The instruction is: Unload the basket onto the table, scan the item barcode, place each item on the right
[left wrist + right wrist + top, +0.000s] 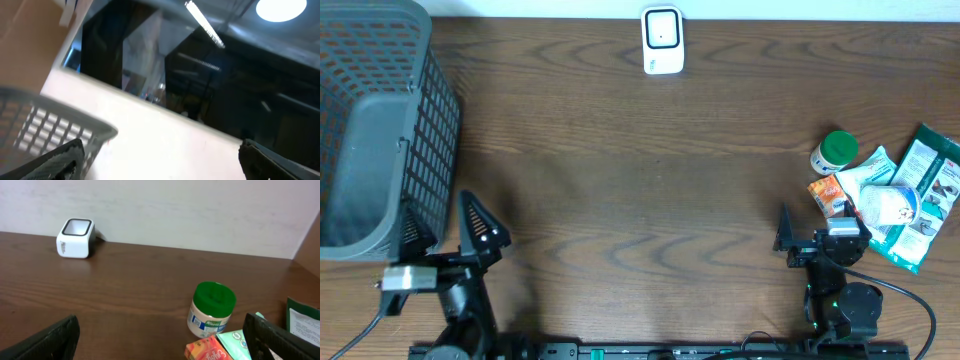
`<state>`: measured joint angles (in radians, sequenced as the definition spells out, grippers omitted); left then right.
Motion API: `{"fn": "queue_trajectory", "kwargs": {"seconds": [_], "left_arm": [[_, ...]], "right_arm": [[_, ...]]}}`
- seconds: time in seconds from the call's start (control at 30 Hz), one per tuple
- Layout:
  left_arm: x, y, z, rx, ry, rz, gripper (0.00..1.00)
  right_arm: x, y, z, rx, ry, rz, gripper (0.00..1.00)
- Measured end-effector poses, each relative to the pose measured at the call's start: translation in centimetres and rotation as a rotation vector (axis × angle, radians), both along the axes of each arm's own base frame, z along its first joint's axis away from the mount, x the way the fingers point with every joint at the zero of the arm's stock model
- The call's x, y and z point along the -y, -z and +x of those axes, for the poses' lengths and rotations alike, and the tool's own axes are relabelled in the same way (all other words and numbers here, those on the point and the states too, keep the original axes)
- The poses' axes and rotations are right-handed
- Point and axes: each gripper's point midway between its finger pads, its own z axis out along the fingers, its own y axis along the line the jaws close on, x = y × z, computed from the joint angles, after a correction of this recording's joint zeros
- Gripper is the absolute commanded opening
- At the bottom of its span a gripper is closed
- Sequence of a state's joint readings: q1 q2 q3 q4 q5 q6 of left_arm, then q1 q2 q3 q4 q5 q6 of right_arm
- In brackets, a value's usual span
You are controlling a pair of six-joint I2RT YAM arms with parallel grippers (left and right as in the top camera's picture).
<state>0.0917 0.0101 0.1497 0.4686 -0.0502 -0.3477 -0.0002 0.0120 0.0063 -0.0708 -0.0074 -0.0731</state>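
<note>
Wood table [650, 200], grey basket [442, 110], contents unclear, green-lidded jar [835, 152] shut

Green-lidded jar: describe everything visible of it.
The green-lidded jar is small and round, with a white, plastic-looking body, a blue-and-white label and its green lid on. It stands upright on the wooden table, at the far edge of the pile of packets on the right side. An orange packet lies close to its base; contact cannot be confirmed.

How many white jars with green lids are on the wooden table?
1. The white jar with a green lid stands at the right, beside the pile of plastic packets, which might hide another.
</note>
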Motion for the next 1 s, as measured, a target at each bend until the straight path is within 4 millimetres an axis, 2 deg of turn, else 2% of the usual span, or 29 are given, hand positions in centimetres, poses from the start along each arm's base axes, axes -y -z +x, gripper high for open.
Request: {"fn": "queue_trajectory", "kwargs": {"seconds": [0.17, 0.6, 0.7, 0.87, 0.9, 1.0], "left_arm": [[-0.1, 3.6, 1.5, -0.071, 0.015, -0.035, 0.98], [-0.3, 9.1, 3.4, -0.239, 0.019, -0.067, 0.98], [-0.4, 11.5, 4.0, -0.341, 0.017, -0.077, 0.98], [-0.4, 17.2, 4.3, -0.572, 0.012, -0.101, 0.98], [-0.3, 17.8, 4.3, -0.598, 0.016, -0.102, 0.98], [0.1, 18.0, 4.3, -0.617, 0.035, -0.078, 0.98]], "right_arm": [[0.0, 0.0, 0.0, 0.000, 0.000, 0.000, 0.99], [0.0, 0.0, 0.0, 0.000, 0.000, 0.000, 0.99], [0.0, 0.0, 0.0, 0.001, 0.000, 0.000, 0.99], [0.0, 0.0, 0.0, 0.000, 0.000, 0.000, 0.99], [0.0, 0.0, 0.0, 0.000, 0.000, 0.000, 0.99], [0.0, 0.0, 0.0, 0.000, 0.000, 0.000, 0.99]]}}
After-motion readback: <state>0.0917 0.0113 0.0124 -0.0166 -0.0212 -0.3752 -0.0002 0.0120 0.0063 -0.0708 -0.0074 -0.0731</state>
